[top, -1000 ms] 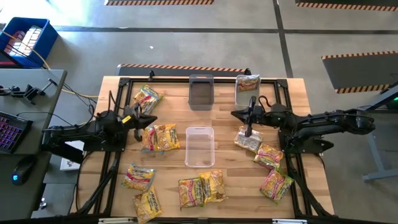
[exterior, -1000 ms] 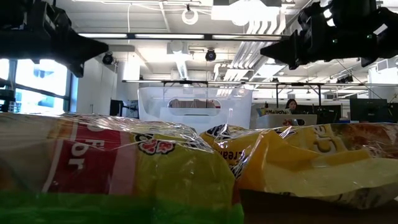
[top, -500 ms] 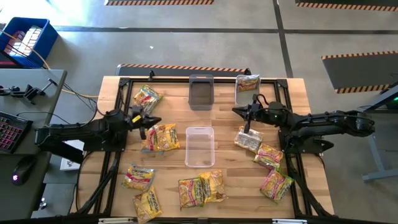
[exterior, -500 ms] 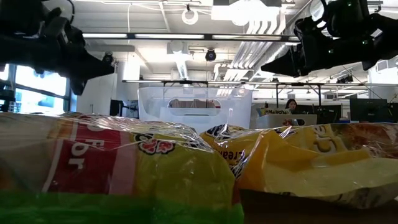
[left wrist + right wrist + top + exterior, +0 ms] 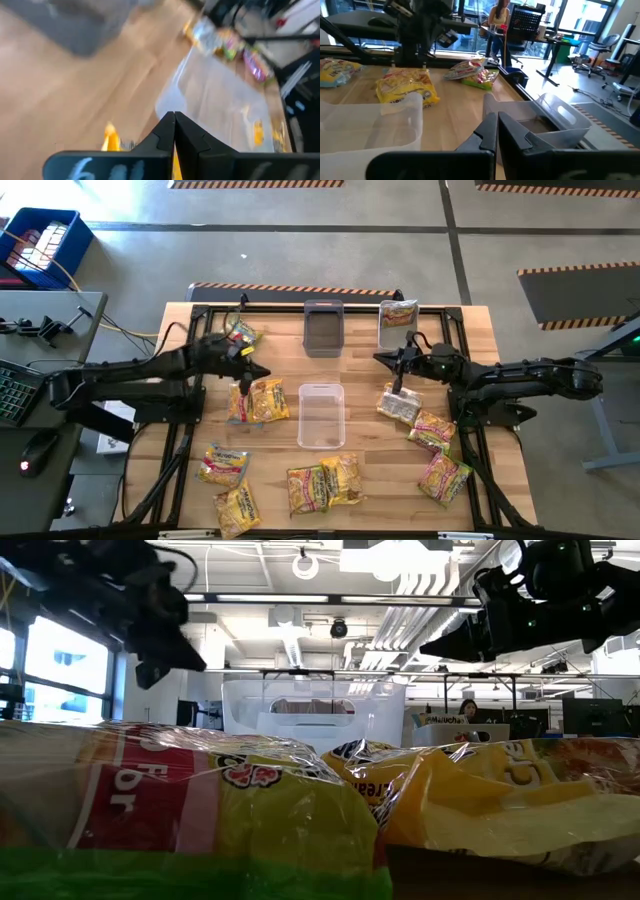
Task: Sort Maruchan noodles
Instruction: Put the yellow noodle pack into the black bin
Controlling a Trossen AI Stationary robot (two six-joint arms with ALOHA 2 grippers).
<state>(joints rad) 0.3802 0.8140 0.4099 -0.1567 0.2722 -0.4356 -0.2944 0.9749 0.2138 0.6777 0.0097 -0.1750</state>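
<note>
Around the clear bin at mid-table lay the packets, scattered and unsorted — likely dumped loose so each could be picked off singly. Just left of the bin, overlapping another packet, sat a yellow packet; hovering over its near edge, left gripper, fingers pressed together, nothing pinched. Probably poised to open and drop onto that packet, judging by the aim. Farther left and behind the bin, a red-and-green packet partly under the left arm. Right of the bin, right gripper held above a silvery packet, fingers likewise pressed together and empty — waiting, by the look of it. Beyond that, right and nearer the front edge, two more packets, pink and green showing. In front of the bin, a yellow pair overlapping, and to the front left two further yellow ones.

Behind the bin stood a grey bin, seemingly empty, and to its right another clear bin already holding one packet — so sorting barely begun, with bins set in reach of both arms.

Writing: from table height, on the nearest packet, only large white letters on red, reading "For"; brand name nowhere legible.
</note>
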